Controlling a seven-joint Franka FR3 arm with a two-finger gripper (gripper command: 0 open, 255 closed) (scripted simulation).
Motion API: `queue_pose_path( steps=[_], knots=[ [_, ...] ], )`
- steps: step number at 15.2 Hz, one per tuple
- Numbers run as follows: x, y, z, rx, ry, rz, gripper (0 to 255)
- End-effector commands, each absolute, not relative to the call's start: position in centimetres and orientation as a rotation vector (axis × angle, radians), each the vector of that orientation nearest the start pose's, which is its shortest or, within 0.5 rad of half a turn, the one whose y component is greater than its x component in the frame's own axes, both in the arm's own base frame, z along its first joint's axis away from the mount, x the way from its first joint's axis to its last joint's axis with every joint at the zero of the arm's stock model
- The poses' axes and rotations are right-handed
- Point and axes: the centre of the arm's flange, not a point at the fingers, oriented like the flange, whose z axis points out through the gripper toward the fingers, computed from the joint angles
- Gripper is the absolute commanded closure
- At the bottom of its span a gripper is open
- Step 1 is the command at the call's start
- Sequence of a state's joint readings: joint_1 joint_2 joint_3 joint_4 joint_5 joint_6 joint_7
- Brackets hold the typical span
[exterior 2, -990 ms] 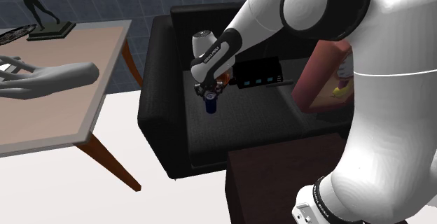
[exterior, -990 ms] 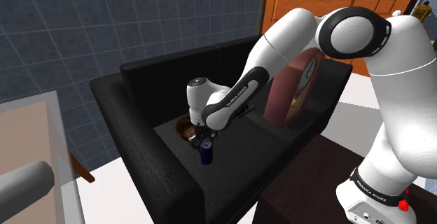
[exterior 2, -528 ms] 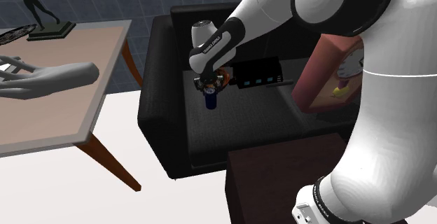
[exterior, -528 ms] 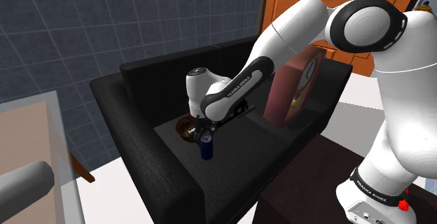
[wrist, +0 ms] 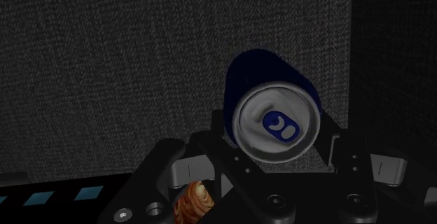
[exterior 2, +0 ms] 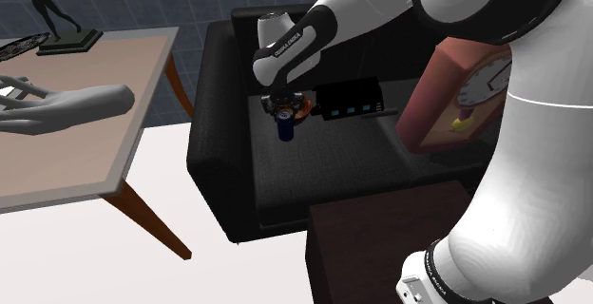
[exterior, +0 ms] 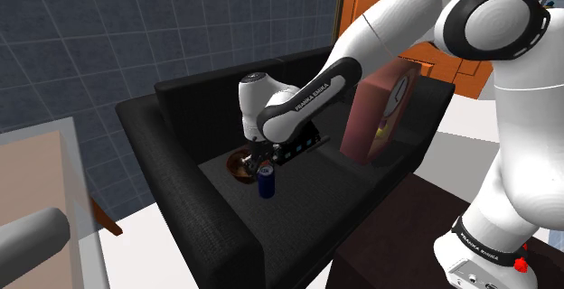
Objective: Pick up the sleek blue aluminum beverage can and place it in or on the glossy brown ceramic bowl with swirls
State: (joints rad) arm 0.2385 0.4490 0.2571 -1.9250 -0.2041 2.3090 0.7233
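I've got the gripper clamped on the blue can — fingers pinch it from both sides, just under the silver lid. The can hangs upright just beside the brown swirled bowl, not over it, on the bowl's side away from the sofa back. The bowl sits on the black seat cushion. A black box with blue lights lies near the bowl, and a red-brown clock stands well apart from it. Can and bowl rim look close — I can't tell whether they touch.
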Motion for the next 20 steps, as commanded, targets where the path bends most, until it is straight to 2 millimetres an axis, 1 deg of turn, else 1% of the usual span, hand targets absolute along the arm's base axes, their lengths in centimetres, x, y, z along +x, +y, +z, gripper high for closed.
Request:
queue_pose_path(
  steps=[1,10,11,20],
  knots=[
    [55.0,28.5,27.0,-3.192,0.173,0.025,255],
    [55.0,28.5,31.7,-3.192,0.173,0.025,255],
    [55.0,28.5,31.8,-3.192,0.173,0.025,255],
    [66.4,25.4,33.1,-3.192,0.173,0.025,255]
  ],
)
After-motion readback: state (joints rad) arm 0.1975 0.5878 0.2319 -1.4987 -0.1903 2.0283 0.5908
